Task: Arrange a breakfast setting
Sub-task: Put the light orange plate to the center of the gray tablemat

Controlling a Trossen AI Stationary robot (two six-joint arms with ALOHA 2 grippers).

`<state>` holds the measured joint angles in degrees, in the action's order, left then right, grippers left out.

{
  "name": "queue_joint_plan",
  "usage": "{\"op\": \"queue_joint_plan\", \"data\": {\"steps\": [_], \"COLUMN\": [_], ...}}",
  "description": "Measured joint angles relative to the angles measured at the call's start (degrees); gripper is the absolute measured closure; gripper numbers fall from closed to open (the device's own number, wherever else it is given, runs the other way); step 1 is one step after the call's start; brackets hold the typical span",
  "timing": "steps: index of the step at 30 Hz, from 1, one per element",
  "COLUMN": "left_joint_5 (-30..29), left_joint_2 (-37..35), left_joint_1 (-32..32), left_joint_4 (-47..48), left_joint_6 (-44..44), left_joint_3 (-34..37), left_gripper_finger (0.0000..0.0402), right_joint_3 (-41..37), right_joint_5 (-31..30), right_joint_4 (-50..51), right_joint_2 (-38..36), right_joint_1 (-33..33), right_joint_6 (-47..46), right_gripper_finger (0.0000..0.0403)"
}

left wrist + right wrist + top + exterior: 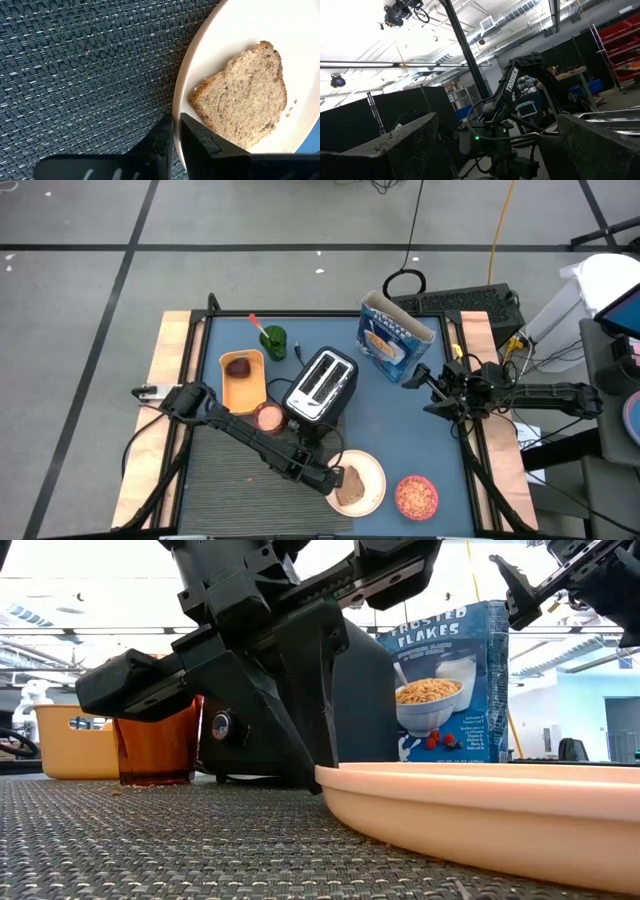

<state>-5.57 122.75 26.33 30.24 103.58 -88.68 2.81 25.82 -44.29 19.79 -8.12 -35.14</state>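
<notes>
Toaster (322, 384) mid-table, behind plate (372, 493). Plate near front edge, toast (351, 481) on it — rim pinched in nearly closed left gripper (176, 131). Bowl (416, 496) just right of plate. Right gripper (415, 377) spread open, empty — raised beside cereal box (393, 340).
</notes>
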Motion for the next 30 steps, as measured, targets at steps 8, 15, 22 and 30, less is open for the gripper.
{"op": "queue_joint_plan", "data": {"steps": [8, 15, 22, 30], "left_joint_5": [2.7, 3.2, 2.6, 3.0], "left_joint_2": [0.0, -0.6, -4.1, -7.7], "left_joint_1": [0.1, 0.3, 1.0, 2.7], "left_joint_4": [0.0, 1.1, 7.5, 15.0], "left_joint_6": [-1.2, -1.4, -1.4, -0.7], "left_joint_3": [0.0, 0.0, 0.0, 0.0], "left_gripper_finger": [0.0367, 0.0367, 0.0367, 0.0367], "right_joint_3": [0.0, 0.0, 0.0, 0.0], "right_joint_5": [0.0, 0.0, 0.0, 0.0], "right_joint_4": [0.0, 0.0, 0.0, 0.0], "right_joint_2": [0.0, 0.0, 0.0, 0.1], "right_joint_1": [0.0, 0.0, 0.0, 0.0], "right_joint_6": [0.0, 0.0, 0.0, -0.2], "right_gripper_finger": [0.0003, 0.0003, 0.0003, 0.0003]}}
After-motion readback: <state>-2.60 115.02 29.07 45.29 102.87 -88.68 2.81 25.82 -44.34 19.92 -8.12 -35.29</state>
